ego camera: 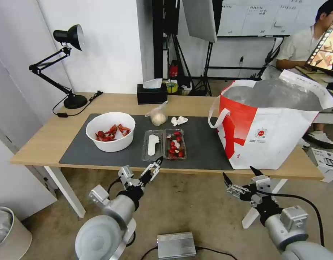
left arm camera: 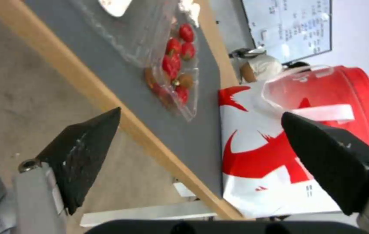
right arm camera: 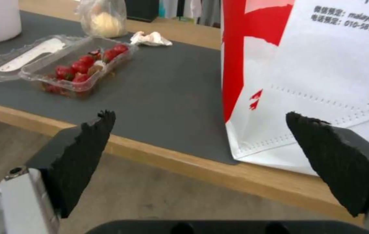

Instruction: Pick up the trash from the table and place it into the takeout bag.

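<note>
Clear plastic tray (ego camera: 164, 144) lies just beyond the left pincer (ego camera: 154, 168), spread apart for reaching it; right pincer (ego camera: 238, 174), also apart, waits below the takeout bag (ego camera: 271, 133).

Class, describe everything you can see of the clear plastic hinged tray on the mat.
The clear plastic hinged tray lies open and flat on the dark grey mat, near the table's front edge, between the white bowl and the takeout bag. It looks thin and see-through. The half nearer the bag holds red scraps; the other holds a pale flat piece. No gripper touches it.
</note>
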`<state>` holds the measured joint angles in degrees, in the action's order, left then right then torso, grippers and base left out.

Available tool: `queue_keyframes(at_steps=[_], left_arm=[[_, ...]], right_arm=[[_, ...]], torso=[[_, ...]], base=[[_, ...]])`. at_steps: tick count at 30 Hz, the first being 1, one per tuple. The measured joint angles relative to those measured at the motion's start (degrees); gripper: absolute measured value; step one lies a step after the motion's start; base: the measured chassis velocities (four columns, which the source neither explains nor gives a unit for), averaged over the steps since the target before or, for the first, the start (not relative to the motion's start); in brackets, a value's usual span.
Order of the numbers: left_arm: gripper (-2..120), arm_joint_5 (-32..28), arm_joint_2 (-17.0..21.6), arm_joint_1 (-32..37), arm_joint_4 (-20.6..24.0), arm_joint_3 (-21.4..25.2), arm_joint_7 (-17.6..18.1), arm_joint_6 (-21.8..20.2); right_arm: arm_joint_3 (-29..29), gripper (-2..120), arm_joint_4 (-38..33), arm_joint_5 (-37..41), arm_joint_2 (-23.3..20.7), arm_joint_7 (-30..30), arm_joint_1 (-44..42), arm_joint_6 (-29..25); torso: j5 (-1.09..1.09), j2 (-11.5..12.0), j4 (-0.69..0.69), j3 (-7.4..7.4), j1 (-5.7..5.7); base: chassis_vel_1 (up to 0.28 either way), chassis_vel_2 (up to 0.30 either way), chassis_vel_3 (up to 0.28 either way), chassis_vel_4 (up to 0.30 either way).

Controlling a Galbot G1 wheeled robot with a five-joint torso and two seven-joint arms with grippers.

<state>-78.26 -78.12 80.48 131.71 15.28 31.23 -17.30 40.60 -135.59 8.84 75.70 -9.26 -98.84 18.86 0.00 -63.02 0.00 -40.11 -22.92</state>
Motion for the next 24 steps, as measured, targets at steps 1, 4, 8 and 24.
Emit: queue_keyframes(at_steps=[1, 4, 8, 24], left_arm=[[100, -0.2, -0.2, -0.3, -0.2, -0.4, 0.7, 0.5], [100, -0.4, -0.6, -1.0, -1.0, -1.3, 1.8, 1.5], [100, -0.4, -1.0, -2.9, -2.7, -2.3, 2.8, 2.9], [100, -3.1, -1.5, -11.8, -9.5, -3.5, 8.8, 5.5]], right_arm=[[-0.2, 100, 0.2, -0.1, -0.1, 0.0, 0.2, 0.0], [-0.7, 100, 0.5, -0.3, -0.1, 0.0, 0.5, 0.1], [-1.0, 100, 0.8, -1.2, 0.0, 0.1, 0.5, 0.1], [-1.4, 100, 1.5, -2.5, 1.2, 0.2, 1.2, 0.1]], torso=[[0.0, 0.0, 0.0, 0.0, 0.0], [0.0, 0.0, 0.01, 0.0, 0.0], [0.0, 0.0, 0.0, 0.0, 0.0], [0.0, 0.0, 0.0, 0.0, 0.0]], base=[[0.0, 0.0, 0.0, 0.0], [0.0, 0.0, 0.0, 0.0], [0.0, 0.0, 0.0, 0.0], [0.0, 0.0, 0.0, 0.0]])
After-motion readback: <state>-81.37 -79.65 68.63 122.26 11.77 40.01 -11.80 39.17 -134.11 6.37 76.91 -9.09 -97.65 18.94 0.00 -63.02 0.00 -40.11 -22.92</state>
